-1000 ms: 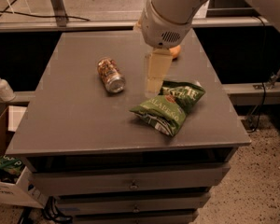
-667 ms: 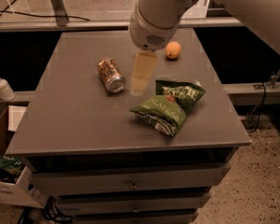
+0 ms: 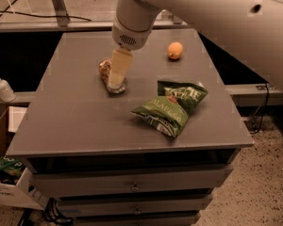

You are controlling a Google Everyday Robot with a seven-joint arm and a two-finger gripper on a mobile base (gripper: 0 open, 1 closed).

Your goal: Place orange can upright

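The orange can lies on its side on the grey table top, left of centre, with a silver end facing the front. My gripper hangs from the big white arm and sits right over the can, its pale fingers covering most of the can's right side.
A small round orange fruit sits at the back right of the table. A green chip bag lies at the front right. A white pump bottle stands on a ledge to the left. Drawers run below the table top.
My arm has swung left, from over the chip bag and the fruit to directly above the can. The can, bag and fruit have not moved.
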